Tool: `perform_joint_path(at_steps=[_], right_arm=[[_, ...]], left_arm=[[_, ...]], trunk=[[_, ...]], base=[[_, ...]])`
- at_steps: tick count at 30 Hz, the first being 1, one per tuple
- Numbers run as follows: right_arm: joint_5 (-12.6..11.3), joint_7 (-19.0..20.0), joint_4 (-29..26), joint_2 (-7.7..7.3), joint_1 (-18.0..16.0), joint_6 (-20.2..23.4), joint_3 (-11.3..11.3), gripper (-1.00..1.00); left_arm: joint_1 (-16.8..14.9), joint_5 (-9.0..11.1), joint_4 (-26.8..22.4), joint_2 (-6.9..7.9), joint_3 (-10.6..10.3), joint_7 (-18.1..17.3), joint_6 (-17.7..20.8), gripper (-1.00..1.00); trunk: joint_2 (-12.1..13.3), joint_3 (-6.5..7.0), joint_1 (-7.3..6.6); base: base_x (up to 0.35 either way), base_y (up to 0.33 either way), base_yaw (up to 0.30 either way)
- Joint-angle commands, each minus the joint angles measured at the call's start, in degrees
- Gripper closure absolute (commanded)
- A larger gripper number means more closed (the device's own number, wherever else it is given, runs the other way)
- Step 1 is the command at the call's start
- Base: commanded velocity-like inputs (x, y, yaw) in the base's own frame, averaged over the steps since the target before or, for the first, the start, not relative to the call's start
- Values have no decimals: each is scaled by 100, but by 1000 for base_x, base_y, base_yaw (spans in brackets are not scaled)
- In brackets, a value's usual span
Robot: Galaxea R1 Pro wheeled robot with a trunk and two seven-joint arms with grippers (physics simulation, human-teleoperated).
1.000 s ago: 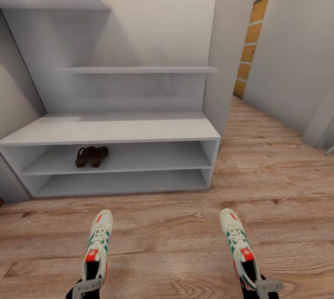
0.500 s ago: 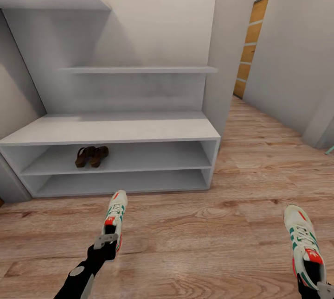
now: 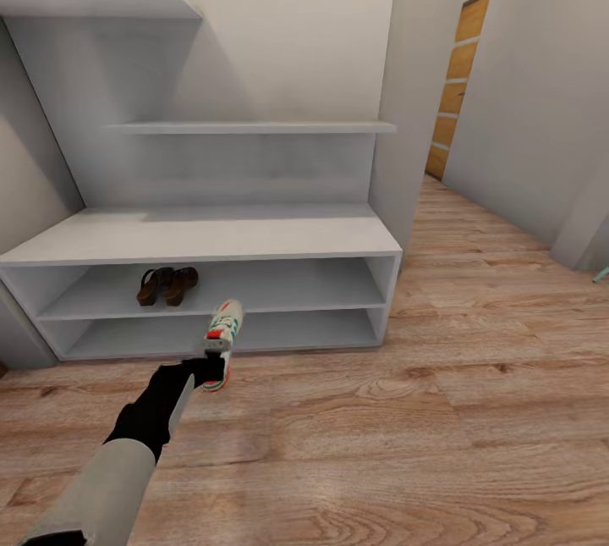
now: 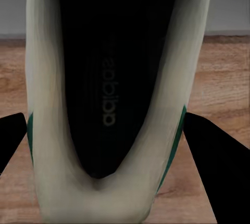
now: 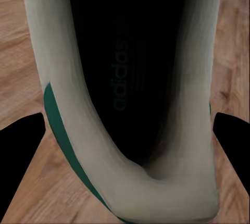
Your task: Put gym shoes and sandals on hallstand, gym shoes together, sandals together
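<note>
My left gripper (image 3: pixel 213 360) is shut on the heel of a white gym shoe (image 3: pixel 224 328), holding it just above the corridor floor (image 3: pixel 364 444), toe toward the hallstand (image 3: pixel 203 234) and in front of its lower tier. In the left wrist view the shoe (image 4: pixel 47 104) sits between the black fingers (image 4: pixel 213 172) of that gripper (image 4: pixel 112 146). My right gripper (image 5: pixel 125 151) is shut on the other gym shoe (image 5: pixel 62 109) over the floor. Two brown sandals (image 3: pixel 167 285) lie side by side on the left of the hallstand's upper open tier.
The hallstand's bench top and its two staggered upper shelves (image 3: pixel 254 128) are bare. A wall corner (image 3: pixel 410 106) stands right of the unit. Beyond it the corridor runs to a wooden door (image 3: pixel 459 80). Open floor lies to the right.
My left arm has reached forward, carrying its gym shoe from near the view's bottom edge to just before the hallstand. The right arm swung its shoe rightward and out of the head view.
</note>
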Motion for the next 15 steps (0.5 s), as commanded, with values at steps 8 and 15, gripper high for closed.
perform_joint_path(at_steps=[8,15], right_arm=[[51,-12,-7,25,-5,-39,-233,100],[56,-14,-94,218,-5,-51,-234,100]], left_arm=[[-187,-64,-40,16,2,92,262,100],[-204,-53,-59,-9,32,80,307,100]], trunk=[[-2,-5,-1],[-2,-6,-1]], base=[[0,0,0],[0,0,0]])
